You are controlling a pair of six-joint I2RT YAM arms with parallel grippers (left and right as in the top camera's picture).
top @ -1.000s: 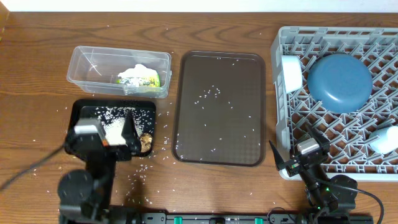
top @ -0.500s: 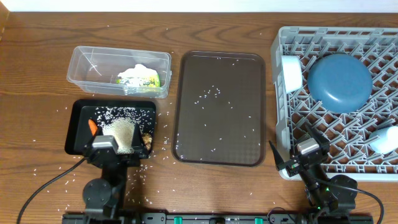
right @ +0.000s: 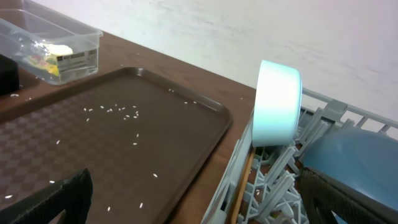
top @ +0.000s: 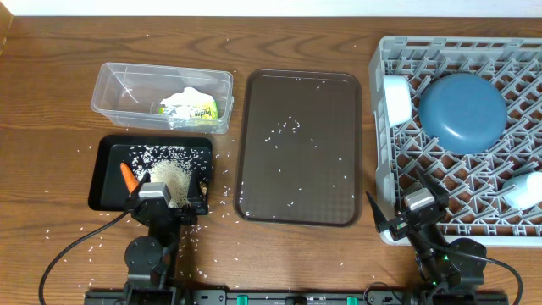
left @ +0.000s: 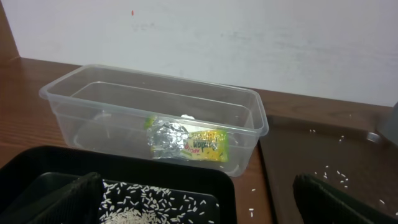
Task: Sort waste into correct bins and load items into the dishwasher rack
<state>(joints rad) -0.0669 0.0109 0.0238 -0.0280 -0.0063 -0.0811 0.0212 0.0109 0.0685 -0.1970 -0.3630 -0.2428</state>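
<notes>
Overhead, we see a wooden desk (top: pixel 51 110) dotted with stray rice. At the far left sits the clear plastic tub (top: pixel 118 85), holding the crumpled white tissue (top: pixel 188 97) with the yellow-green foil wrapper (top: pixel 203 109) just beside it. On the near side of that tub lies the shallow black tub (top: pixel 106 182). The small orange carrot (top: pixel 129 176) lies at its left side, and a heap of loose white rice grains (top: pixel 174 174) fills its middle. Our left claw (top: pixel 168 196) hangs over the near edge of the black tub. In the left wrist view its two fingers stand far apart, wide open, gripping nothing.

In the middle of the desk lies the flat dark-brown serving tray (top: pixel 326 169), sprinkled with a few grains.

On the right stands the grey dishwasher rack (top: pixel 377 169). The white bowl (top: pixel 396 99) stands on edge at the rack's far left, and the large dark-blue round bowl (top: pixel 462 112) rests on the lattice just right of it. A pale cup (top: pixel 525 188) lies at the rack's right edge, and we cannot tell its inner colour. Our right claw (top: pixel 405 208) hangs over the rack's near left corner, its jaws spread wide and holding nothing.
</notes>
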